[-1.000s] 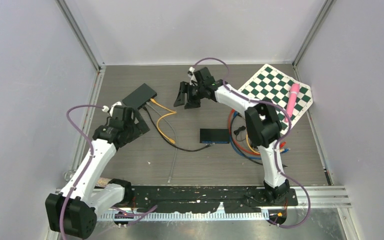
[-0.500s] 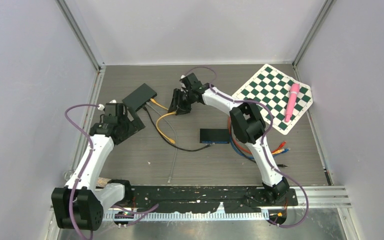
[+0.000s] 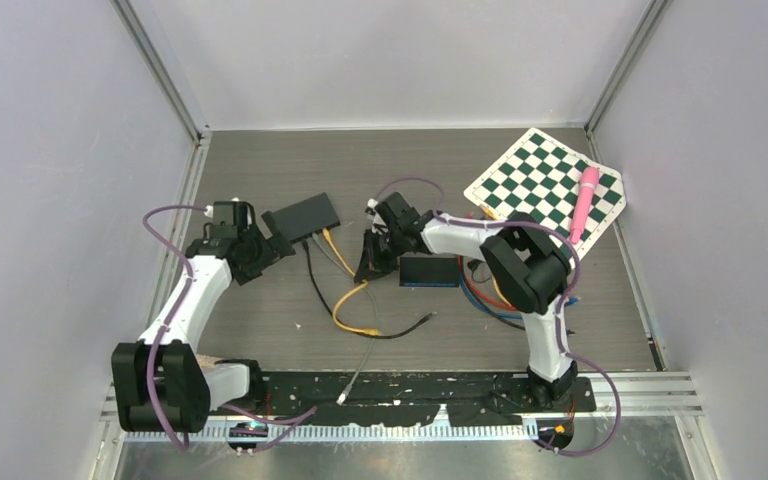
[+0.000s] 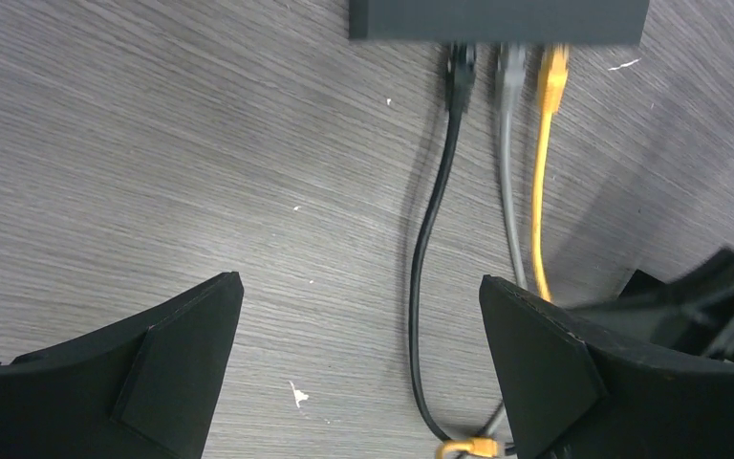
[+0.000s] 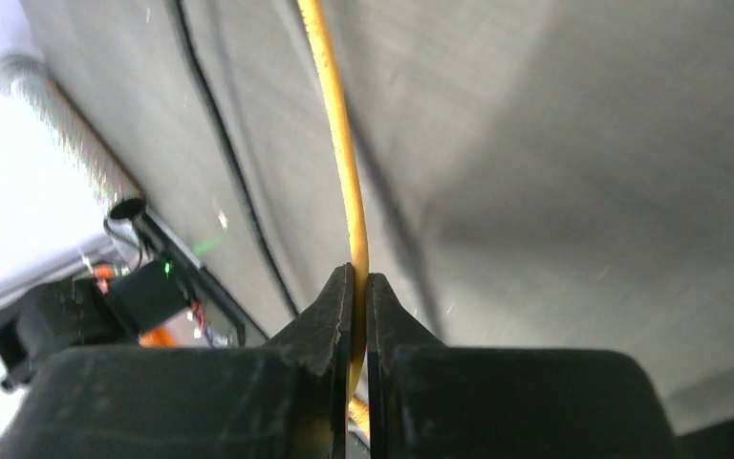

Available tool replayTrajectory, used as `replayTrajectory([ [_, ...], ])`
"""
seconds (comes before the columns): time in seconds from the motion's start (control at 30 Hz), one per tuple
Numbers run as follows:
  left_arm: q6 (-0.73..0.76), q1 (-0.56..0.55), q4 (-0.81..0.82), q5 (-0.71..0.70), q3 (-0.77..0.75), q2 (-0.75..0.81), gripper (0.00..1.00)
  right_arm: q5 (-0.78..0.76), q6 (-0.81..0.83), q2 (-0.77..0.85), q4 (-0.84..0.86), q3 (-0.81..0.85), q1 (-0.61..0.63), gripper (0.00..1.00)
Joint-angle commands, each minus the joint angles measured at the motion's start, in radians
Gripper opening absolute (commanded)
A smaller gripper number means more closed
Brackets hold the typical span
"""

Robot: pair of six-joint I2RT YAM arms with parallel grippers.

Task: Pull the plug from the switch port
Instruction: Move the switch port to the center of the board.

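Cable (image 5: pixel 342 163) pinched in right gripper (image 5: pixel 359 285); yellow plug (image 4: pixel 553 75) seated in switch (image 4: pixel 497 17); left gripper (image 4: pixel 358 325) spread, facing switch.

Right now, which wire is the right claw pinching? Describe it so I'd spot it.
Find the black switch box left of the table's middle; three wires leave it. The right claw is shut on the yellow cable, the only bright one beside a black cable and a grey cable.

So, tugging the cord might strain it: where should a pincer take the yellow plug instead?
Probably the yellow plug by its body, just outside the switch, from above: it lies flat, sticking straight out, outer side free, grey plug close on the other.
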State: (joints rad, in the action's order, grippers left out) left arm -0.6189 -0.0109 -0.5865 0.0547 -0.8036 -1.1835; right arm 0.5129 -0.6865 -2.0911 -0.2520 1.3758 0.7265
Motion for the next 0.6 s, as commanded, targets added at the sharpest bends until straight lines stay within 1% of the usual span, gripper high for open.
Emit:
replayTrajectory([
  [0.0,0.017,0.021,0.062,0.024,-0.014,-0.021,0.99,0.085,0.022,0.168,0.088,-0.13,0.073,0.05],
  [0.1,0.016,0.036,0.057,0.02,-0.021,-0.044,0.99,0.048,0.066,0.263,0.034,-0.192,0.139,0.08],
  [0.2,0.031,0.036,0.053,0.028,-0.029,-0.068,1.0,0.018,0.121,0.321,-0.045,-0.216,0.175,0.16],
  [0.27,0.036,0.037,0.063,0.036,-0.028,-0.079,1.0,-0.024,0.173,0.351,-0.111,-0.192,0.179,0.27],
  [0.3,0.036,0.037,0.071,0.042,-0.027,-0.084,1.0,-0.067,0.213,0.364,-0.136,-0.178,0.179,0.41],
  [0.37,0.037,0.04,0.081,0.058,-0.028,-0.091,1.0,-0.141,0.267,0.367,-0.217,-0.114,0.176,0.54],
  [0.43,0.049,0.041,0.084,0.074,-0.036,-0.104,1.0,-0.203,0.315,0.366,-0.296,-0.04,0.17,0.59],
  [0.47,0.055,0.043,0.082,0.08,-0.04,-0.112,1.0,-0.248,0.34,0.368,-0.332,0.004,0.165,0.6],
  [0.57,0.066,0.042,0.087,0.081,-0.038,-0.127,1.0,-0.321,0.37,0.387,-0.368,0.07,0.145,0.63],
])
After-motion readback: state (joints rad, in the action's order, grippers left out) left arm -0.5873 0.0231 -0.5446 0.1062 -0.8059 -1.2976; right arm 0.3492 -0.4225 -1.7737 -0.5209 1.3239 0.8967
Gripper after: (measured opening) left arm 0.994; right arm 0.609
